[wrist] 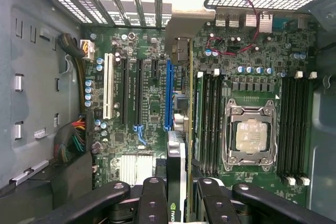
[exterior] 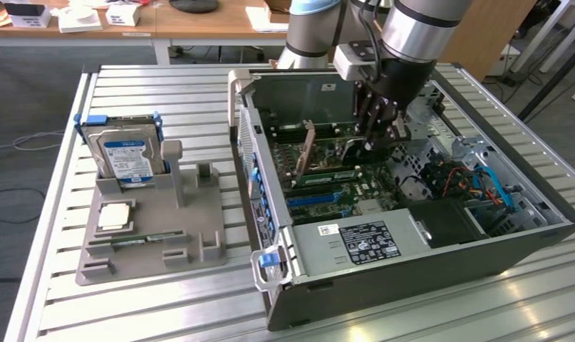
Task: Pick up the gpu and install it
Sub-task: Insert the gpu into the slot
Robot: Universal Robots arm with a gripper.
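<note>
The gpu [wrist: 177, 161] appears edge-on in the wrist view, a thin dark card with a logo near my fingers and a pale metal bracket [wrist: 185, 24] at its far end. My gripper [wrist: 182, 199] is shut on it, one black finger [wrist: 152, 200] on each side. The card runs along the motherboard just beside the long blue slot [wrist: 168, 93], with its bracket toward the rear slot openings. In the exterior view my gripper [exterior: 377, 134] reaches down into the open computer case [exterior: 268, 235], and the tan bracket [exterior: 308, 146] stands upright over the board. Whether the card touches the slot I cannot tell.
A grey stand [exterior: 149, 246] on the exterior view's left holds a hard drive [exterior: 125, 153], a processor [exterior: 114, 216] and a memory stick [exterior: 140, 241]. Inside the case are the power supply [exterior: 363, 242], cables [exterior: 482, 185], the processor socket [wrist: 252, 135] and memory slots [wrist: 207, 119].
</note>
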